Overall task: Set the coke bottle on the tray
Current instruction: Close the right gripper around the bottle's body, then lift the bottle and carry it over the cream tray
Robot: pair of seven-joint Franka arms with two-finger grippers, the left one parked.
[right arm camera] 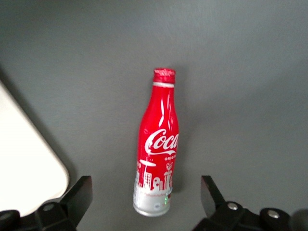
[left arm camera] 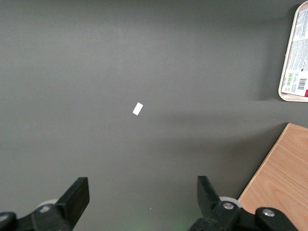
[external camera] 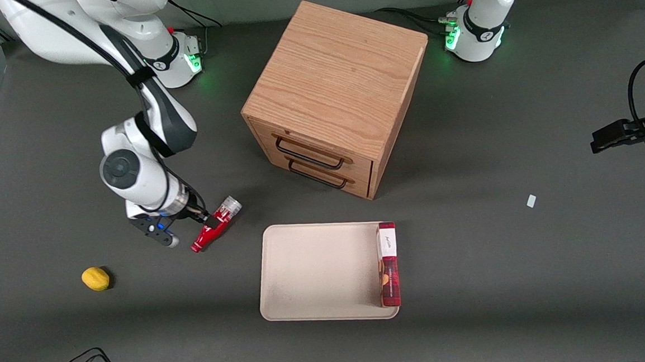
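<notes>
Front view: the gripper [external camera: 193, 225] hangs well above the table at left centre of the frame, at the working arm's end of the table, with the bottle [external camera: 216, 223] lying on its side on the table [external camera: 530, 280] well below the fingertips, cap toward the lower left, silvery end toward the upper right. The tray [external camera: 317, 271] lies at lower centre, near the bottle but apart from it, a red-and-white box [external camera: 388, 264] along its right edge; a wooden cabinet [external camera: 335, 93] stands above it in the frame, a yellow object [external camera: 95, 279] at lower left. Left wrist view: only bare table, a small white scrap [left arm camera: 138, 109], the tray's corner [left arm camera: 294, 53] with the box and a corner of the cabinet show. Right wrist view: the gripper [right arm camera: 144, 202] is spread wide, its fingers [right arm camera: 77, 197] flanking the bottle's [right arm camera: 158, 144] silvery end from well above without touching it; the long axis runs straight away from the claw, so a squeeze would likely pinch across the body's width.
</notes>
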